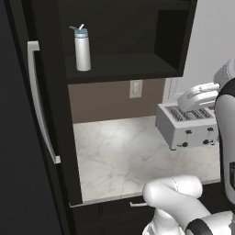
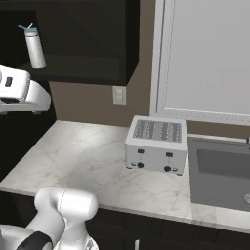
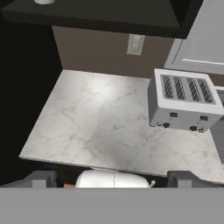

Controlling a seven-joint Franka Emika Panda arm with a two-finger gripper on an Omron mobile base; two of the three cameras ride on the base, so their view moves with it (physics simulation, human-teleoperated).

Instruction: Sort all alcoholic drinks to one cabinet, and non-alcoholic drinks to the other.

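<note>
Marble counter [image 1: 119,156] in white with grey veins, set over dark lower cupboards [image 2: 161,229]. Brown wall [image 1: 105,98] behind, with a pale outlet [image 1: 135,88]. Silver four-slot toaster [image 2: 157,144] standing on the counter's right side, just beside a grey sink [image 2: 219,178]. Pale framed window [image 2: 205,58] above. Even, soft light throughout.

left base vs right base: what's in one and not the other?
Left base alone: the tall dark door with its long silver handle, and a drawer handle below the counter. Right base alone: the sink right of the toaster. Both: the white flask upright on the cabinet shelf, the toaster, the marble counter, the wall outlet, the pale window panel.
</note>
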